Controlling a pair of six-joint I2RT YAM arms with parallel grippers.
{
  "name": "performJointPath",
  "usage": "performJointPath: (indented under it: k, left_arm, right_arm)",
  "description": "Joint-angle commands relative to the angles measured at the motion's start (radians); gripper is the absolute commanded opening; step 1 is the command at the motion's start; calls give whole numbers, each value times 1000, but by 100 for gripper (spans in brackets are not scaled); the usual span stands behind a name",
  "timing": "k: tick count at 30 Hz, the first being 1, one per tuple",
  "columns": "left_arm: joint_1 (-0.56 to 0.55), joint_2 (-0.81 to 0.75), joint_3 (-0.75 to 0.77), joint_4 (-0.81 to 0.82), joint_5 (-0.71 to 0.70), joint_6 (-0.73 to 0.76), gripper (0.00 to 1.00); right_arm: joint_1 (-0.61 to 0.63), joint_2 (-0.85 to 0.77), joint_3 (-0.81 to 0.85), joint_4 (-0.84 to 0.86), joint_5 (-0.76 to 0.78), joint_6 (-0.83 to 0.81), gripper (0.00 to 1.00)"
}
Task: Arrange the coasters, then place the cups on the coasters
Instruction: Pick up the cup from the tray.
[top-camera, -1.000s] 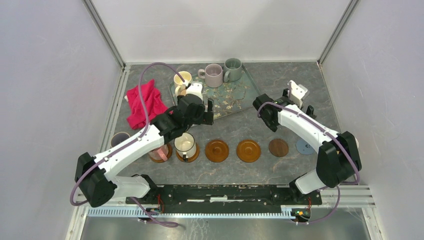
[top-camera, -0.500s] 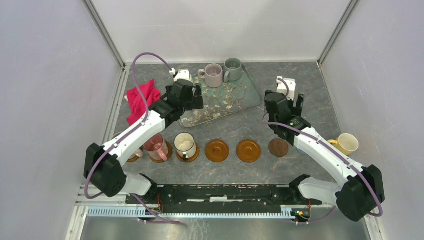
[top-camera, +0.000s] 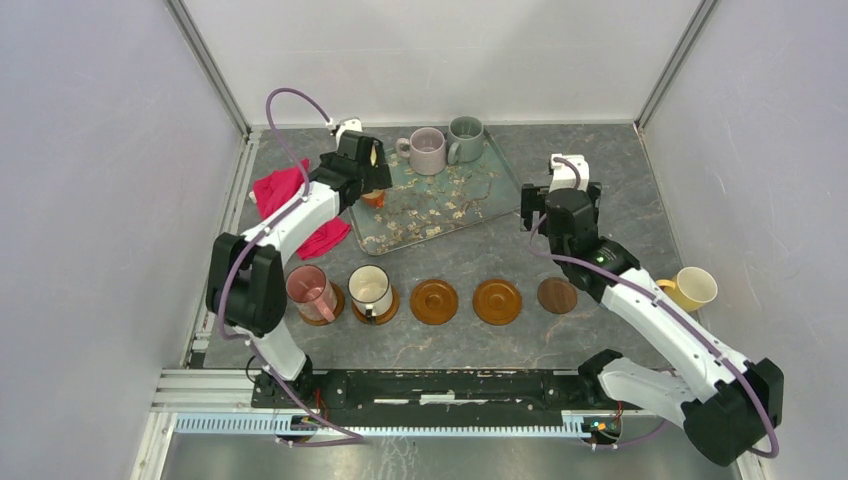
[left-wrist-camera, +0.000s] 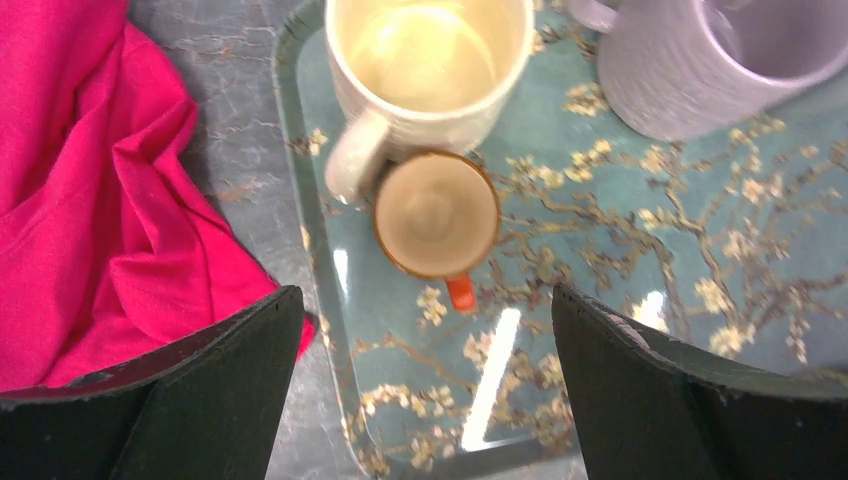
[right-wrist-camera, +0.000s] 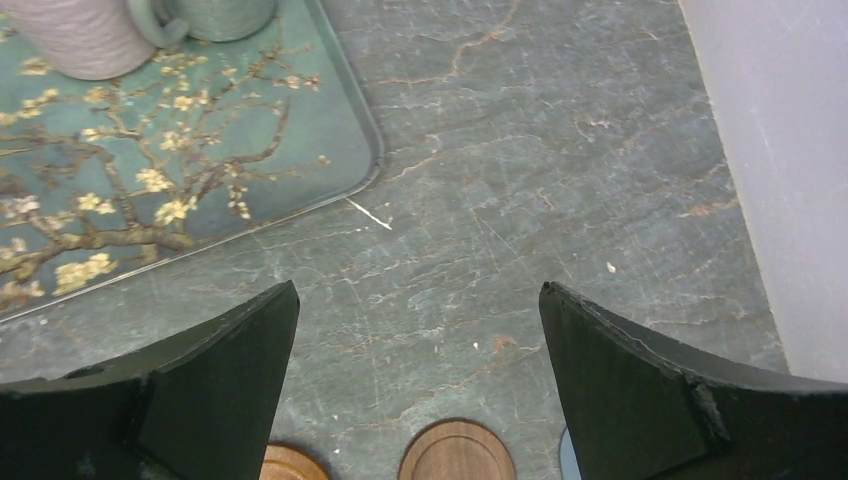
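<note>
top view: a row of coasters (top-camera: 434, 301) runs along the near part of the table (top-camera: 600, 150). the second and third from the left carry a pink cup (top-camera: 310, 292) and a white cup (top-camera: 370, 289). two orange-brown ones and a dark brown coaster (top-camera: 557, 295) lie bare. a yellow cup (top-camera: 693, 288) stands near the right edge, off any coaster. the floral tray (top-camera: 450, 210) sits toward the far edge with a mauve cup (top-camera: 428, 150) and a grey-green cup (top-camera: 466, 138) on it. the left end effector (top-camera: 368, 180) hangs over the tray's far left corner. the right end effector (top-camera: 558, 205) hovers over bare table just right of the tray. arranging looks done and cup placing is under way.

left wrist: the fingers are spread wide and hold nothing. below them a cream cup (left-wrist-camera: 430, 60) stands on the tray, just beside a small orange-rimmed cup (left-wrist-camera: 436, 213), perhaps touching it. a red cloth (left-wrist-camera: 100, 200) lies off the tray's left side. the next move probably calls for dropping down, closing on the cream cup without knocking its small neighbour, and carrying it to a bare coaster.

right wrist: the fingers are wide and empty over bare table, with the tray's corner and coaster rims at the picture's margins.

no brand, label or writing is legible.
</note>
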Motion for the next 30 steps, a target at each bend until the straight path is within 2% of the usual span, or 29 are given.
performJointPath:
  k: [1,16,22,30]
  left_arm:
    - [62,73,77,59,37,4,100]
    - [127,250,200,116,182,39,99]
    - [127,297,262,89,214,49,92]
    - [127,296,263,82,206,46,84]
  right_arm:
    - [1,-64,-25,30,-88,-28,98]
    - [2,-95,-53,56,-151,-36,98]
    - [0,-99,-59,62,-150,-40,98]
    - [2,-88,-54,64,-156,-41,98]
